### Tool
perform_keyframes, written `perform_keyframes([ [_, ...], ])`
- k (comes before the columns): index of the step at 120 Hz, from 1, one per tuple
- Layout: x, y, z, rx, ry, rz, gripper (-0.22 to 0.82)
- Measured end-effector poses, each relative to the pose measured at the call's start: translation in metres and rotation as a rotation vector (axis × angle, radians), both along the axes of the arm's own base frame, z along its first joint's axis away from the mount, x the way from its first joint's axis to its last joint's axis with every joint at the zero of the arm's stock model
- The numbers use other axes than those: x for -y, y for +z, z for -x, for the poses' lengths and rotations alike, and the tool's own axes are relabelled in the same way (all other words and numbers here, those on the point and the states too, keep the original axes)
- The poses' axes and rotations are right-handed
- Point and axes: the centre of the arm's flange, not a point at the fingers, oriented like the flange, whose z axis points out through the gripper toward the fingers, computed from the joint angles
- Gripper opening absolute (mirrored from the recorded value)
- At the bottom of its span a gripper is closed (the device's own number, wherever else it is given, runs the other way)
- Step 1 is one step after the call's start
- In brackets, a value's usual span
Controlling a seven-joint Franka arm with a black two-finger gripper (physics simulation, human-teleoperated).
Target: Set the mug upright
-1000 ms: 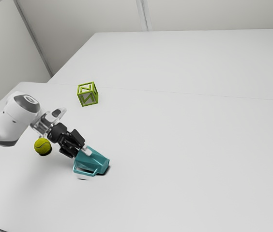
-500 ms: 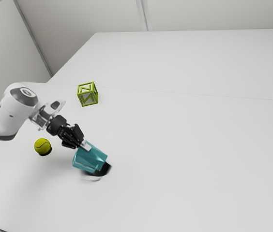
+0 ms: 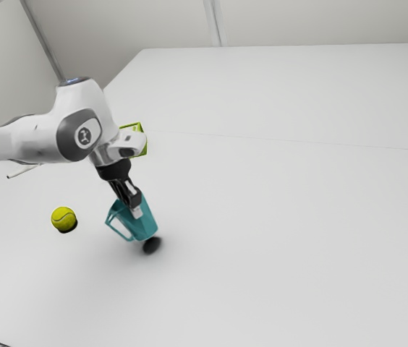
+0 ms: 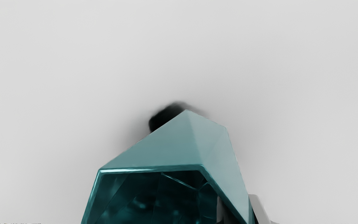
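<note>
The teal mug (image 3: 145, 224) hangs a little above the table, tilted, its base toward the lower right of the exterior view and its handle on that view's left. My gripper (image 3: 135, 210) reaches down to its rim and is shut on the mug's wall. In the wrist view the mug (image 4: 166, 152) shows its open mouth and faceted side. There the gripper (image 4: 238, 208) has one finger inside the mouth and the other against the outer wall.
A yellow-green ball (image 3: 64, 218) rests on the white table (image 3: 283, 238) at the exterior view's left. The green-framed letter cube (image 3: 140, 141) is partly hidden behind the arm's hand.
My hand has swung to a steeper, more downward pose and shifted toward the exterior view's right. The mug has risen off the table and turned closer to upright with it.
</note>
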Motion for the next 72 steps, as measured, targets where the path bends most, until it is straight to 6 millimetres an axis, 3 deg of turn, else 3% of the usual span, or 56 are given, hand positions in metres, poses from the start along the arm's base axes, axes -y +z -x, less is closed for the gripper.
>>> perform_keyframes([
  [27,0.033,-0.014,-0.012,0.077,-0.076,-0.23,-0.18],
  [49,0.073,-0.015,-0.009,0.119,-0.064,-0.277,-0.18],
  [72,0.098,-0.026,-0.008,0.121,-0.011,-0.296,-0.18],
])
